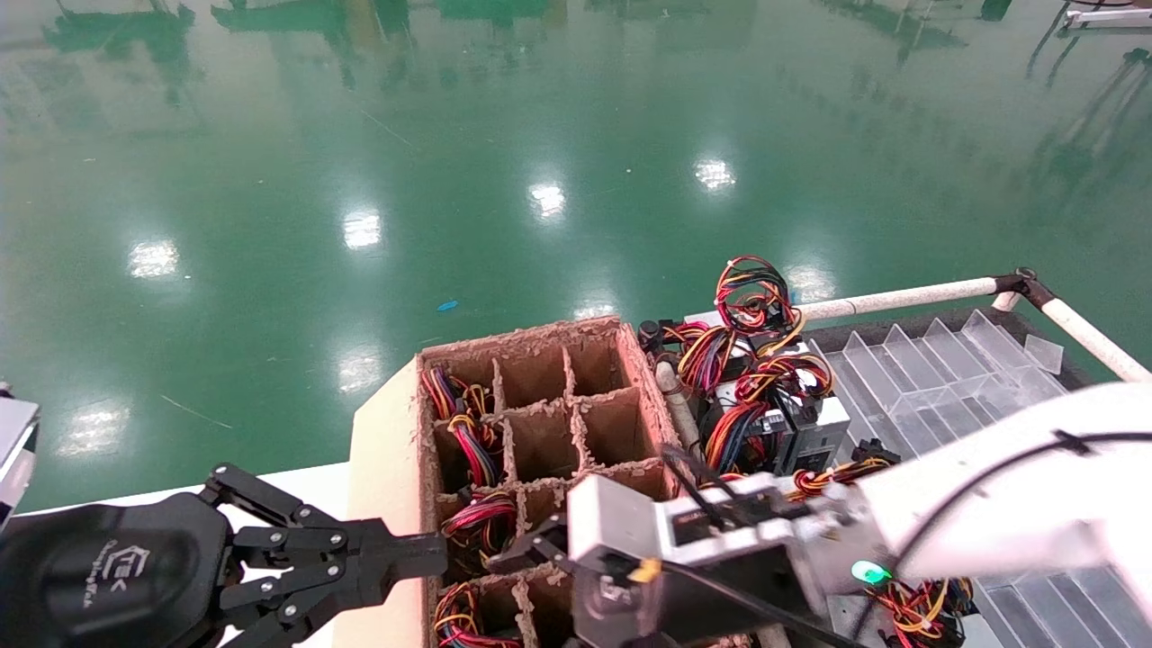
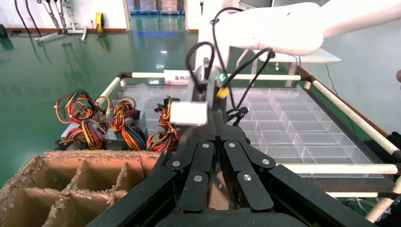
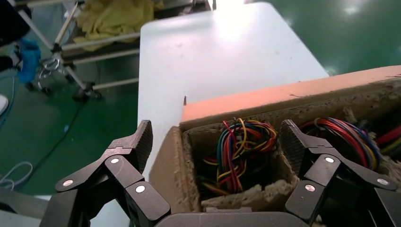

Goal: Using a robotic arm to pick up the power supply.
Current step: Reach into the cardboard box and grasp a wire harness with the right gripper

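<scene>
At seven o'clock in the head view, the idle left claw point(image 1: 423, 553) sits closed beside the cardboard box point(image 1: 382, 450). Toward five o'clock, the right claw point(image 3: 215, 146) hangs spread wide, straddling the box's outer wall point(image 3: 172, 170) above a cell. That cell holds the power supply point(image 3: 241, 146), only its wire bundle showing. I judge one finger point(image 3: 137, 144), outside the wall, could clamp cardboard, or snag loose wires.

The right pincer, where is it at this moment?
In the right wrist view the right pincer hangs open over a near corner cell of the cardboard divider box, straddling the wire bundle in that cell.
</scene>
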### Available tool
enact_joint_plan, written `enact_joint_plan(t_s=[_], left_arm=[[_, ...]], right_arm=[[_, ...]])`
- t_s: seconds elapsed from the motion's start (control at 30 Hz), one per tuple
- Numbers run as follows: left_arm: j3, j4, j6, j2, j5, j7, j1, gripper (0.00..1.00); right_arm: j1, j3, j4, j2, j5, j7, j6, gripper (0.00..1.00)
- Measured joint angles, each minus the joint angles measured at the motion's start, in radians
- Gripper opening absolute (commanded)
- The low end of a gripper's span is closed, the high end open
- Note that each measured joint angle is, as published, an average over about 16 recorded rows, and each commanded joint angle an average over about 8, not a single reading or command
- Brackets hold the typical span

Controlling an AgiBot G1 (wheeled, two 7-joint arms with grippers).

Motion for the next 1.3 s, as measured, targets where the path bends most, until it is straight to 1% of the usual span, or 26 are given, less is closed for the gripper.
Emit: enact_joint_plan(t_s=[0.1, 0.13, 0.2, 0.27, 0.37, 0.43, 0.5, 0.53, 0.57, 0.67, 0.93, 1.3], left_arm=[[0.0, 0.0, 0.0, 0.0, 0.0, 0.0, 0.0, 0.01], [0.0, 0.0, 0.0, 0.0, 0.0, 0.0, 0.0, 0.04], [0.0, 0.0, 0.0, 0.0, 0.0, 0.0, 0.0, 0.14], [0.0, 0.0, 0.0, 0.0, 0.0, 0.0, 0.0, 0.27], [0.0, 0.0, 0.0, 0.0, 0.0, 0.0, 0.0, 0.58], [0.0, 0.0, 0.0, 0.0, 0.0, 0.0, 0.0, 0.76], [0.0, 0.0, 0.0, 0.0, 0.0, 0.0, 0.0, 0.9], [0.0, 0.0, 0.0, 0.0, 0.0, 0.0, 0.0, 0.95], [0.0, 0.0, 0.0, 0.0, 0.0, 0.0, 0.0, 0.98], [0.0, 0.0, 0.0, 0.0, 0.0, 0.0, 0.0, 1.0], [0.0, 0.0, 0.0, 0.0, 0.0, 0.0, 0.0, 1.0], [0.001, 0.0, 0.0, 0.0, 0.0, 0.0, 0.0, 1.0]], right_arm=[[0.031, -0.021, -0.065, -0.041, -0.032, -0.029, 0.001, 0.0], [0.04, -0.028, -0.086, -0.054, -0.04, -0.039, 0.001, 0.0], [0.057, -0.039, -0.126, -0.076, -0.056, -0.057, 0.001, 0.0], [0.072, -0.048, -0.164, -0.096, -0.069, -0.075, 0.001, 0.0], [0.091, -0.06, -0.216, -0.122, -0.084, -0.099, 0.0, 0.0], [0.102, -0.067, -0.247, -0.136, -0.092, -0.114, -0.001, 0.0], [0.112, -0.073, -0.275, -0.149, -0.099, -0.127, -0.002, 0.0], [0.117, -0.076, -0.288, -0.155, -0.102, -0.134, -0.002, 0.0], [0.122, -0.08, -0.301, -0.16, -0.106, -0.14, -0.002, 0.0], [0.134, -0.089, -0.335, -0.175, -0.116, -0.156, -0.001, 0.0], [0.158, -0.107, -0.405, -0.199, -0.128, -0.192, -0.005, 0.0], [0.173, -0.12, -0.448, -0.199, -0.103, -0.212, -0.026, 0.0]])
